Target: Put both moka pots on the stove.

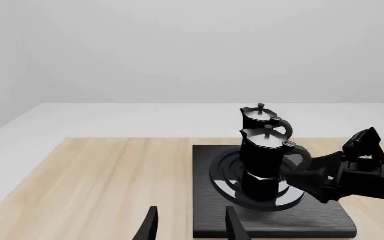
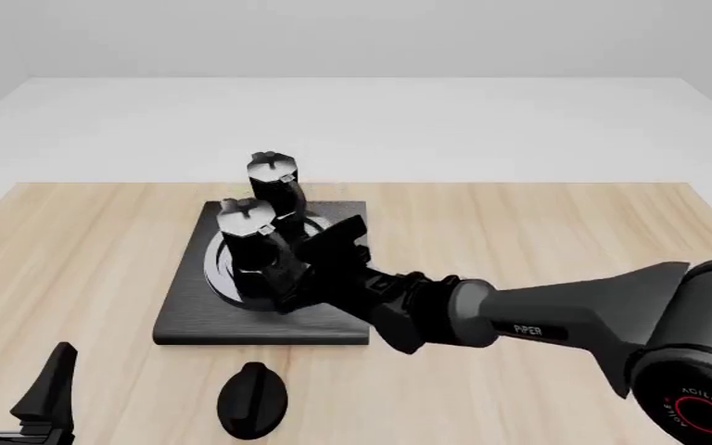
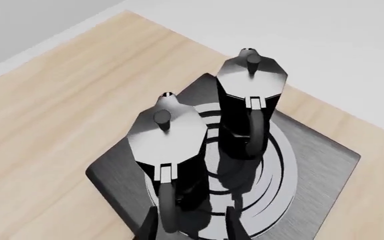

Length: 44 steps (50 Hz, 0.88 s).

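Front view, centre-left of frame: stove (image 2: 183,320), a flat black slab with silver ring burner, lying on the light wooden surface (image 2: 554,232). Standing upright on its burner: near moka pot (image 2: 247,243), black faceted body, silver lid with knob; far moka pot (image 2: 273,184), same make, just behind it toward the upper part of the frame, the two close together, contact between them not determinable. Right hand (image 2: 292,278), on a black arm entering from the lower right of the frame, sits over the stove at the near moka pot's right side; its fingers are spread and flank the pot's handle in the right wrist view (image 3: 185,227), with no firm pinch visible. Left hand (image 2: 16,385), lower left corner of the front view, fingers spread apart and holding nothing, well apart from the stove. Black teardrop knob (image 2: 252,399), lying flat on the surface at bottom centre of the front view, just below the stove's near edge. Left wrist view: both pots on the burner right of centre, far moka pot (image 1: 262,117) partly hidden behind near moka pot (image 1: 262,160), right hand (image 1: 312,172) reaching in from the right edge, stove (image 1: 209,200) below them
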Tool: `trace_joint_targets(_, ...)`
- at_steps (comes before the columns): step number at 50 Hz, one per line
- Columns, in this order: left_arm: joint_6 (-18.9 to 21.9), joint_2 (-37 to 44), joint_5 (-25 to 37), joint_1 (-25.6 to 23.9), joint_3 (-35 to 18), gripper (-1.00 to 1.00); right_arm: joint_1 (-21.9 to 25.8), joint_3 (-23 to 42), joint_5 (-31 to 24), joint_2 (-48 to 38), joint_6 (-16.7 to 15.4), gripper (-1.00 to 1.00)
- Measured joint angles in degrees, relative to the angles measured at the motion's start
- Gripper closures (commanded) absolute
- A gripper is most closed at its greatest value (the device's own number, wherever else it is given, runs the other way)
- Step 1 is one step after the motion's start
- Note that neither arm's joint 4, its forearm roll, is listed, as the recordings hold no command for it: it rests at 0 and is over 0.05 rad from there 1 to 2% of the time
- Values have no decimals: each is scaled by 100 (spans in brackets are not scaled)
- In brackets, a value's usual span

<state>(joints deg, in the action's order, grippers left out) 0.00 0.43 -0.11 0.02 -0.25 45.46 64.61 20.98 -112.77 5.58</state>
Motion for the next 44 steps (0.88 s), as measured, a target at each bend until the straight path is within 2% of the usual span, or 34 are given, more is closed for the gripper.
trace_joint_targets(8, 0, 0, 0, 0, 0, -100, -13, -639, 210, 420, 54, -100)
trace_joint_targets(18, 0, 0, 0, 0, 0, -100, -100, -2086, 765, 1348, 268, -100)
trace_joint_targets(28, 0, 0, 0, 0, 0, -100, -375, -3941, 1348, 2798, 440, -100)
trace_joint_targets(32, 0, 0, 0, 0, 0, -100, -633, -4643, 1312, 3781, 430, -100)
trace_joint_targets(34, 0, 0, 0, 0, 0, -100, -903, -4826, 1177, 4329, 211, -100)
trace_joint_targets(36, 0, 0, 0, 0, 0, -100, -1175, -4916, 1155, 4684, -144, -100)
trace_joint_targets(38, 0, 0, 0, 0, 0, -100, -1501, -4941, 1473, 4638, -729, -100)
trace_joint_targets(41, 0, 0, 0, 0, 0, -100, -2015, -4592, 2359, 3737, -1760, -100)
trace_joint_targets(44, 0, 0, 0, 0, 0, -100, -2344, -3722, 3016, 2337, -2791, -100)
